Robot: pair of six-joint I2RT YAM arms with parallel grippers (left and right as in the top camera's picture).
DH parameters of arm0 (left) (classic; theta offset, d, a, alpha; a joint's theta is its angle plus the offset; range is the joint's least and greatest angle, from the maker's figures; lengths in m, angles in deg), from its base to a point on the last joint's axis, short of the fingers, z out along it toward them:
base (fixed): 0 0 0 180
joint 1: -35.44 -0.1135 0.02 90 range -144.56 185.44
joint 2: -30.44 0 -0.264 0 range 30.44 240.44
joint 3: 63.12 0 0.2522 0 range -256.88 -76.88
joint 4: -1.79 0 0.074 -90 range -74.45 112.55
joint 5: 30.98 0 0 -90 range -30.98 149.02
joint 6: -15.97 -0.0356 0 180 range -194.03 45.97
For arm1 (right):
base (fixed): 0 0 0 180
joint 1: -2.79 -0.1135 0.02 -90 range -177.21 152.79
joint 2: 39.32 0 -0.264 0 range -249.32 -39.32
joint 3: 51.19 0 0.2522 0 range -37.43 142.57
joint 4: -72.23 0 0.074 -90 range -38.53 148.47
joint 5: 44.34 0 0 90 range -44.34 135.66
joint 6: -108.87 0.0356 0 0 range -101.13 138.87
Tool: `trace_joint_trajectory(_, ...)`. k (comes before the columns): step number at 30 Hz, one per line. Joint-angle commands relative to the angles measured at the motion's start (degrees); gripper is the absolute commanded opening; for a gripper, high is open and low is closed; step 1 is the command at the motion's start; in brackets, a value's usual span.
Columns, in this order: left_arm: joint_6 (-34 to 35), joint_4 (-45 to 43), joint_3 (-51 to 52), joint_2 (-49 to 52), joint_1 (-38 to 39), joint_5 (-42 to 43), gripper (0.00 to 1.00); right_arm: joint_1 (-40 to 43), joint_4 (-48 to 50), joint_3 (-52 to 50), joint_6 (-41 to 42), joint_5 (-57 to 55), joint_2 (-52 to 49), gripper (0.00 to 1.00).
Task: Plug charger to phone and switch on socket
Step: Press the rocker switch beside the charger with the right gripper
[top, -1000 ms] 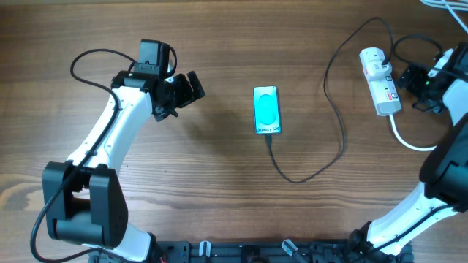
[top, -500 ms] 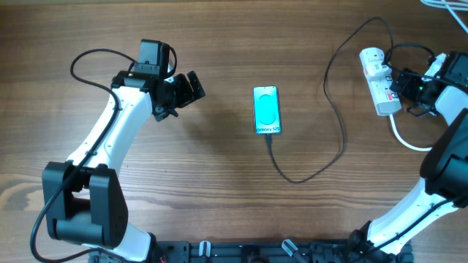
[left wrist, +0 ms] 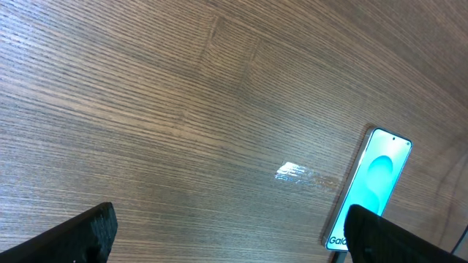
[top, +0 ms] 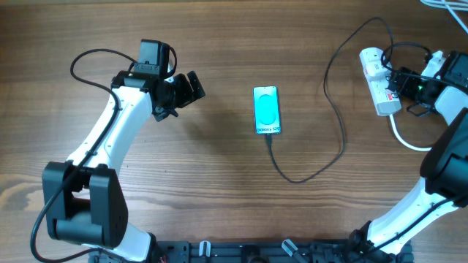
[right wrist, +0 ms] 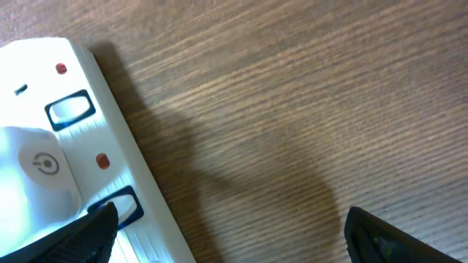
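The phone (top: 266, 109) lies flat mid-table, its turquoise screen lit; it also shows in the left wrist view (left wrist: 371, 183). The charger's thin black cable (top: 341, 139) runs from the phone's near end, loops right and goes up to its white plug head (top: 371, 57) on the socket (top: 382, 91). My left gripper (top: 191, 86) is open and empty, left of the phone (left wrist: 234, 241). My right gripper (top: 395, 82) is open at the socket's right side. In the right wrist view (right wrist: 245, 237) its left finger is at a dark-rimmed switch (right wrist: 121, 206) of the socket (right wrist: 124, 153).
The socket's thick white cord (top: 404, 139) curves off toward the right arm. Another switch (right wrist: 69, 108) and small red marks (right wrist: 102, 160) sit on the strip. White cables (top: 446, 7) lie at the far right corner. Bare wood lies between the arms.
My right gripper has moved left, up against the socket's right side. The left arm, phone and cable have not moved.
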Motion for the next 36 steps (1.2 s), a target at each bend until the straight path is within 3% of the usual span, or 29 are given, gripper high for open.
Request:
trace_joint_trajectory(1, 0.5, 0.0, 0.1, -0.9, -0.4, -1.0, 1.00, -0.5, 1.3, -0.3, -1.0, 0.3, -1.8, 1.00)
trace_joint_trajectory(36, 0.5, 0.0, 0.1, -0.8, -0.4, -1.0, 1.00, -1.3, -1.5, -3.5, -4.2, 5.5, -1.8, 0.98)
